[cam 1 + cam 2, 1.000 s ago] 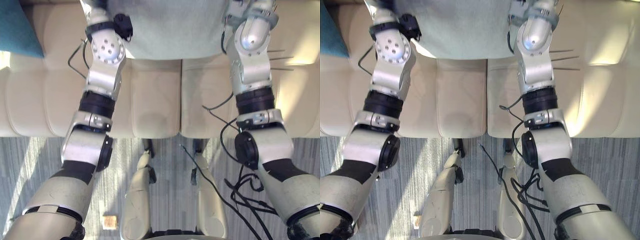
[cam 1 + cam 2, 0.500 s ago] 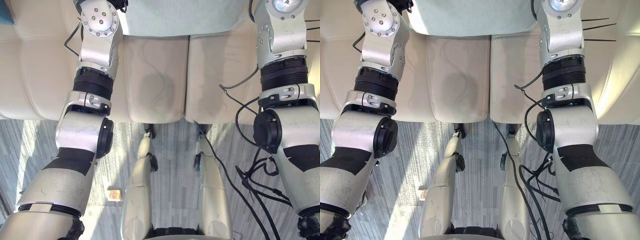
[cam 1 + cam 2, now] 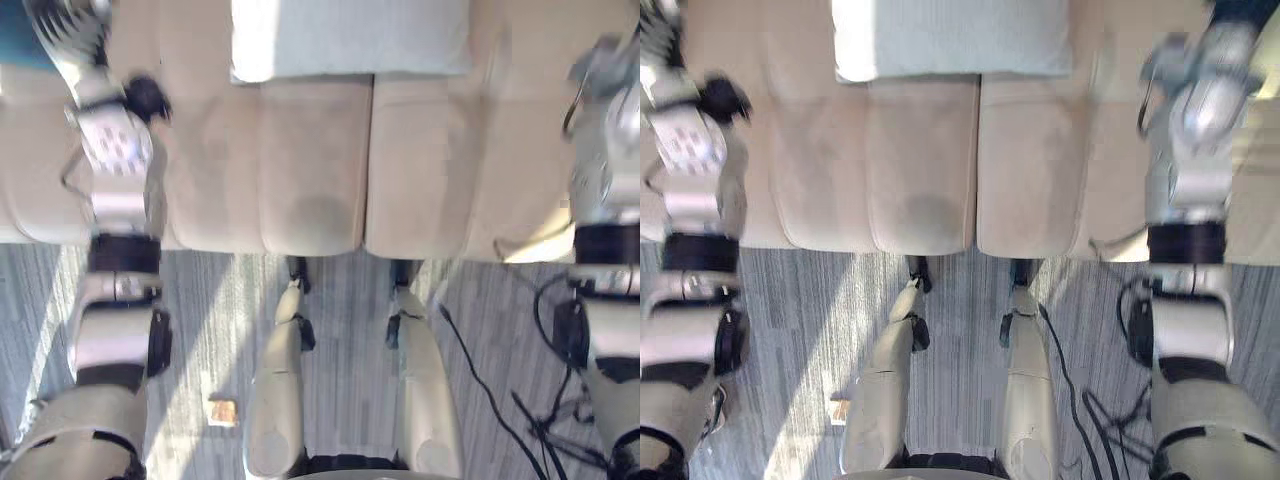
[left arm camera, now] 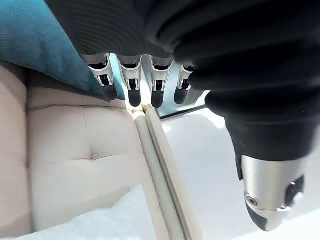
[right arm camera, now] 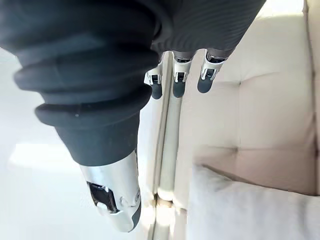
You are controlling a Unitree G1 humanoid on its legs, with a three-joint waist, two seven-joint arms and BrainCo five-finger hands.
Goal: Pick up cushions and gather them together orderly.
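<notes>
Left hand reaches over the left end of the cream sofa with its fingers straight and side by side and the thumb apart, holding nothing. Its fingertips point at the lower edge of the teal cushion, which leans against the sofa back at that end; whether they touch it cannot be told. Right hand is stretched over the right end of the sofa, likewise with relaxed, straight fingers and nothing in it, its fingertips towards the tufted back. A pale grey cushion leans against the sofa back at the rear of the seat, across the seam between the two middle seat pads, well apart from both hands and from the teal one. On the grey striped carpet before the sofa lies a small tan block.
</notes>
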